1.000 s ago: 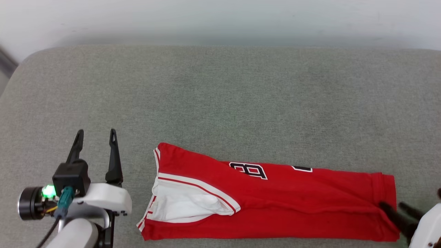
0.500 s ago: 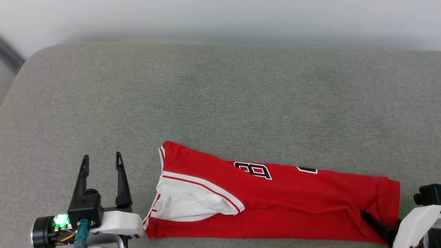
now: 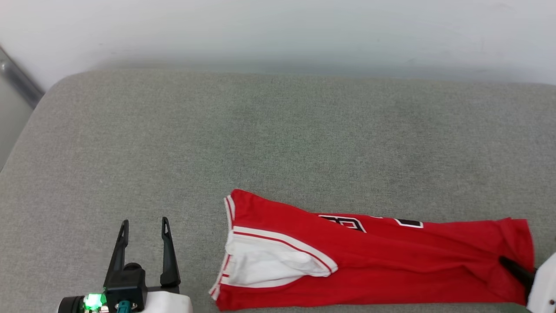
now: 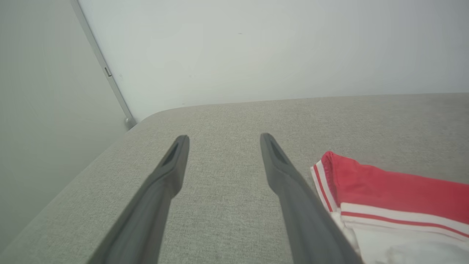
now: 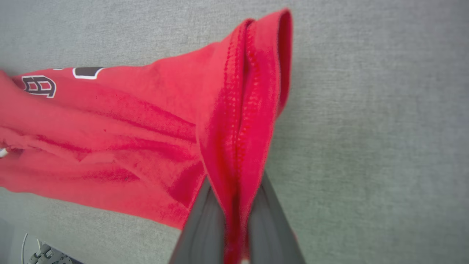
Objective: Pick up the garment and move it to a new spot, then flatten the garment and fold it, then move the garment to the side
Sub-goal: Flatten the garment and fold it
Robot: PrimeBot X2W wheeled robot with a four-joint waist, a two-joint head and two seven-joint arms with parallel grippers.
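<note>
Gripping the garment [image 5: 146,121] by its hem, right jaws closed; left jaws gape; lettering [image 5: 38,86] possibly "B".

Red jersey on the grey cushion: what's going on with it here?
The garment lies folded into a long strip on the grey cushion. The right gripper is shut on the hem at one end, with the stitched edge pinched between its two fingers and lifted slightly. The left gripper is open beside the garment's other end, touching nothing.
</note>
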